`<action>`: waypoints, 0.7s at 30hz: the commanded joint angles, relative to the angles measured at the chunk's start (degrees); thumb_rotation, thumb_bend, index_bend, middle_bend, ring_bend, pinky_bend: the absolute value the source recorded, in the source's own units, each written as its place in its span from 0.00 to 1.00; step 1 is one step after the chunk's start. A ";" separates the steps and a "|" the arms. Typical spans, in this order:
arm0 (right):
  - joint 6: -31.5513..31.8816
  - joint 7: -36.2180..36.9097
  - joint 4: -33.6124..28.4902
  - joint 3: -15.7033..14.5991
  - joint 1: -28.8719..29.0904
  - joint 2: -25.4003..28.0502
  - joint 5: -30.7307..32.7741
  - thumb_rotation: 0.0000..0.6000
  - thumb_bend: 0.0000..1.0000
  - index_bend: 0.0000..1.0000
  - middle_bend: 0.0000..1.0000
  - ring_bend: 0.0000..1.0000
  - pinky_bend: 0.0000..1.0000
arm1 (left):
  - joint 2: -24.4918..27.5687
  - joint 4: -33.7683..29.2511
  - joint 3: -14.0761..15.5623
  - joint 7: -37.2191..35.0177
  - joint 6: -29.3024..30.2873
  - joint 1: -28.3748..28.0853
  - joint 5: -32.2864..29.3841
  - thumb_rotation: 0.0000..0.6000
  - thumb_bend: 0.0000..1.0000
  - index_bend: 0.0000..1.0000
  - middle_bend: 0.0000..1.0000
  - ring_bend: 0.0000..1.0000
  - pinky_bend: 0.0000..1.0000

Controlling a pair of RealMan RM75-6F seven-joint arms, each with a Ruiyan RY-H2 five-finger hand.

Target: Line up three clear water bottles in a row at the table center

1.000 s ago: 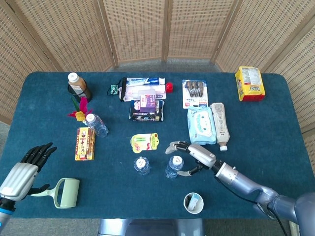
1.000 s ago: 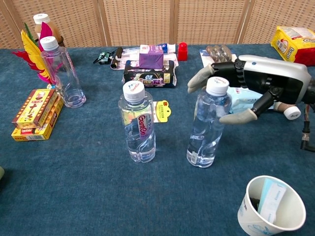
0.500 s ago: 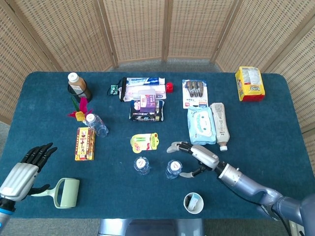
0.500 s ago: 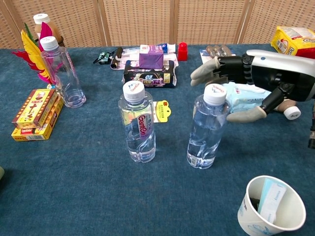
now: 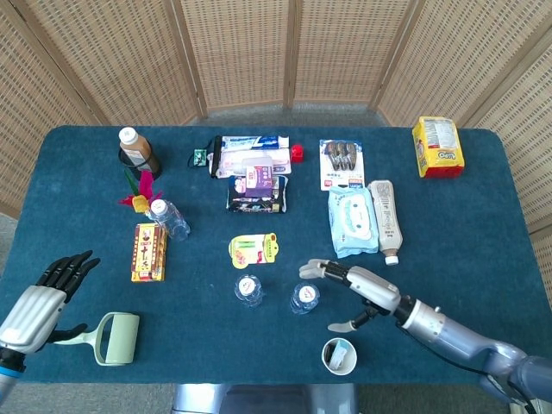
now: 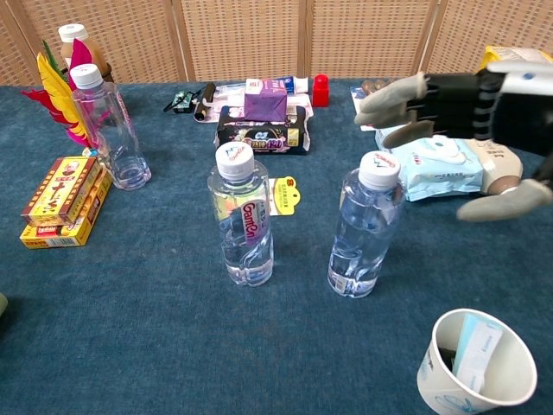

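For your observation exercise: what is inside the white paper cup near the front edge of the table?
In the paper cup a pale blue and white packet leans upright against the inner wall. Its lower end and the cup's bottom are hidden by the rim and wall.

Table (image 5: pixel 483 216), dark blue cloth top. Centre-front: two clear water bottles upright, side by side, left (image 5: pixel 248 290) and right (image 5: pixel 304 297); third clear bottle (image 5: pixel 168 217) upright at left, beside yellow-red box (image 5: pixel 148 252). Paper cup (image 5: pixel 339 355) and lint roller (image 5: pixel 108 338) nr front edge. Wet-wipes pack (image 5: pixel 352 220) right of centre; yellow snack bag (image 5: pixel 437 147) far right corner; brown bottle (image 5: pixel 138 150) far left.
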 commanded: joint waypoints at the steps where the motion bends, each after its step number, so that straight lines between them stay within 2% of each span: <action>1: 2.71 2.18 -3.04 -1.90 -0.77 4.24 -1.48 1.00 0.21 0.13 0.11 0.07 0.09 | 0.12 0.14 -0.10 -0.74 -0.13 -0.12 -0.26 1.00 0.12 0.00 0.00 0.00 0.05; 5: 4.69 1.84 -3.37 -2.35 -2.64 8.33 0.20 1.00 0.16 0.13 0.11 0.07 0.10 | 0.34 0.23 -0.55 -1.88 -1.08 -0.79 -1.16 1.00 0.12 0.00 0.00 0.00 0.05; 14: 7.55 -3.68 -0.34 -0.91 -10.81 13.91 10.06 1.00 0.15 0.13 0.12 0.08 0.11 | -0.93 2.51 -3.16 -4.36 -4.05 -3.87 -3.61 1.00 0.12 0.00 0.00 0.00 0.05; 21: 11.02 -14.69 2.47 0.31 -20.16 14.35 16.90 1.00 0.15 0.13 0.12 0.08 0.11 | -2.54 4.81 -5.01 -8.12 -5.74 -6.27 -4.55 1.00 0.12 0.00 0.00 0.00 0.05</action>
